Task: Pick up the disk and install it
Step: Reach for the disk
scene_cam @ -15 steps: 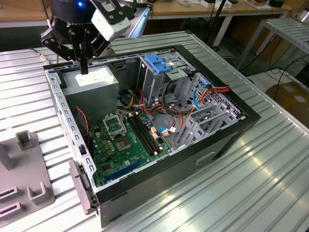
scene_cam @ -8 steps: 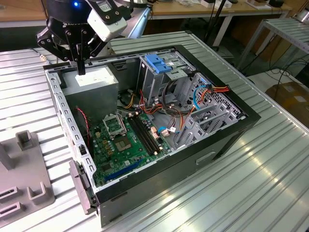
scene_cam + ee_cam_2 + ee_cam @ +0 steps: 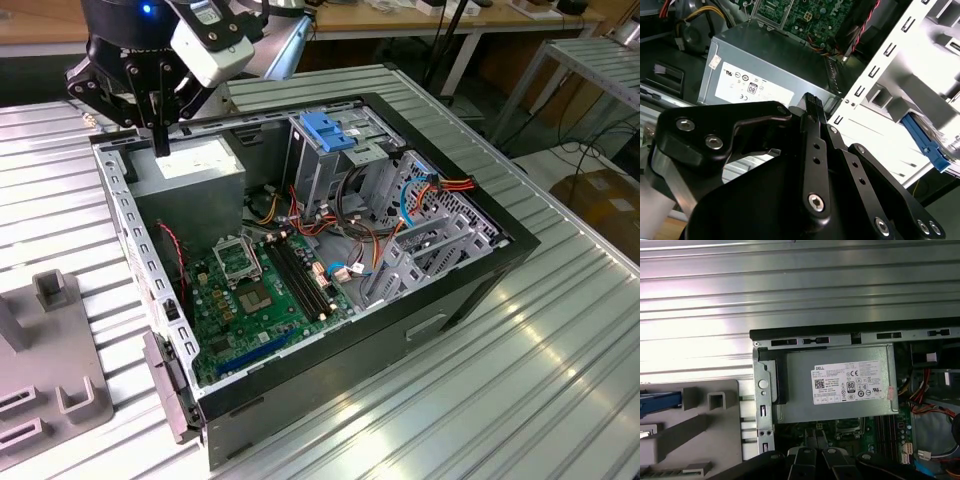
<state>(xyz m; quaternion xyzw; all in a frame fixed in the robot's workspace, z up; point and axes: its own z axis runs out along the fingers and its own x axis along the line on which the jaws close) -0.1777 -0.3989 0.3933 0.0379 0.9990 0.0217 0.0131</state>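
Step judged: approach ahead of pick-up, disk not yet grasped. Gripper (image 3: pixel 160 145) poised over power supply (image 3: pixel 200 170) inside opened computer case (image 3: pixel 450 285); jaws pressed together, nothing held. Disk (image 3: pixel 659 401) lodged in grey fixture (image 3: pixel 710 435) on bench (image 3: pixel 560 380), beside case, well apart from gripper. Bright blue rail (image 3: pixel 926 142) seen in both wrist views; grey body and label cut off at frame edge. Grasp judged to call for jaws parted and squared to disk's edges.
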